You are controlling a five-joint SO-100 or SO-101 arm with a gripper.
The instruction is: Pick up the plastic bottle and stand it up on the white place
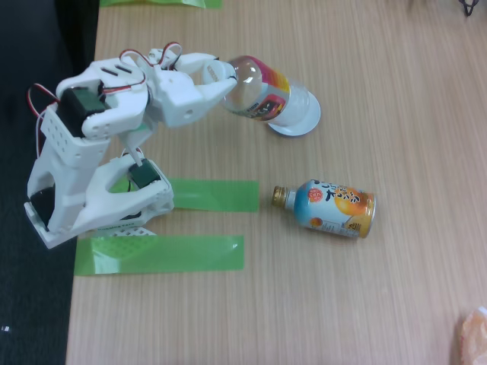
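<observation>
one plastic bottle (pixel 262 91), one can-bottle (pixel 335 207), one white disc (pixel 300 122), two green tape strips (pixel 160 253)

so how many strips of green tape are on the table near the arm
2 full strips: one green tape strip just right of the arm's base, another below it near the table's front-left edge. A third green bit is cut off at the top edge.

Plastic bottle (pixel 262 93): cap held between gripper's fingers; label blurred, unreadable. White place (pixel 298 120) partly covered by bottle. Orange object (pixel 473 334) cut off at the picture's edge.
</observation>
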